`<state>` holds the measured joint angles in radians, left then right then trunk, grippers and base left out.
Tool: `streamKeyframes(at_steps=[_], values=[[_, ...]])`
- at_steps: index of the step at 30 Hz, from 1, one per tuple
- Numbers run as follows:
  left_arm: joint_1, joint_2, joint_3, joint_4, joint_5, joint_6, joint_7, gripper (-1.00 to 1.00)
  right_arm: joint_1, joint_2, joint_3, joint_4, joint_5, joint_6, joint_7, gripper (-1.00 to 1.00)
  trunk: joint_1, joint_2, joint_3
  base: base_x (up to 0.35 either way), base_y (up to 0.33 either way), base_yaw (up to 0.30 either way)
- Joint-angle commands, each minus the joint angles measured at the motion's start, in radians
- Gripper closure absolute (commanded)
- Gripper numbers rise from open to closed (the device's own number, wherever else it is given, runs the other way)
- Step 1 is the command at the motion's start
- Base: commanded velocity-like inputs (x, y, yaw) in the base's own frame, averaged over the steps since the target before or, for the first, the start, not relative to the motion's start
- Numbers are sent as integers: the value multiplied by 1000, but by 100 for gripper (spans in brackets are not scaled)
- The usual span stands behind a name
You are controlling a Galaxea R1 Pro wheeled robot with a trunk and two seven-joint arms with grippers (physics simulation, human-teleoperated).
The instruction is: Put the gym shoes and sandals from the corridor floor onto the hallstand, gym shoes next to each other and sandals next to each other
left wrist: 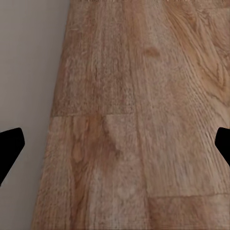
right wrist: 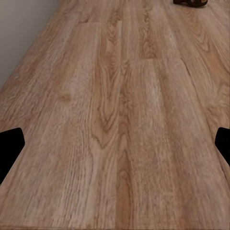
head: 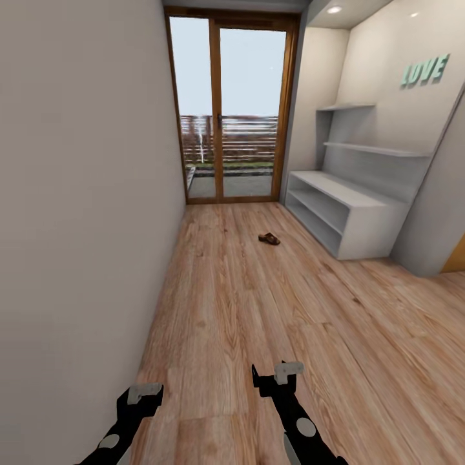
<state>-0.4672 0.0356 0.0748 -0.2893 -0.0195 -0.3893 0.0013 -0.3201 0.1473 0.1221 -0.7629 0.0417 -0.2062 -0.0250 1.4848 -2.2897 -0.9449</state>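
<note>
Drive toward the hallstand (head: 349, 213), because one brown sandal (head: 269, 239) lies on the corridor floor (head: 258, 310) just before its near end, and keep both grippers' fingers wide and empty as you approach.

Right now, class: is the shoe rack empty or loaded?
Empty: the rack has bare top and shelves; one sandal lies on the floor.

Sandal (head: 269, 239) on floor (head: 258, 310) left of hallstand (head: 342, 213).

Teal raised letters "LOVE" (head: 424, 70) on white wall above hallstand (head: 342, 213); no other readable text.
</note>
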Motion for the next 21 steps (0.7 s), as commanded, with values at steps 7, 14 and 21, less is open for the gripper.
streamKeyframes(at_steps=[7, 14, 21], values=[[-1, 0, 3, 1, -2, -3, 0, -100, 0, 0, 1, 1, 4, -2, -3, -100, 0, 0, -1, 298, 0, 0], [-1, 0, 3, 1, -2, -3, 0, -100, 0, 0, 1, 1, 4, -2, -3, -100, 0, 0, -1, 210, 0, 0], [-1, 0, 3, 1, -2, -3, 0, -100, 0, 0, 1, 2, 4, -2, -3, -100, 0, 0, -1, 61, 0, 0]])
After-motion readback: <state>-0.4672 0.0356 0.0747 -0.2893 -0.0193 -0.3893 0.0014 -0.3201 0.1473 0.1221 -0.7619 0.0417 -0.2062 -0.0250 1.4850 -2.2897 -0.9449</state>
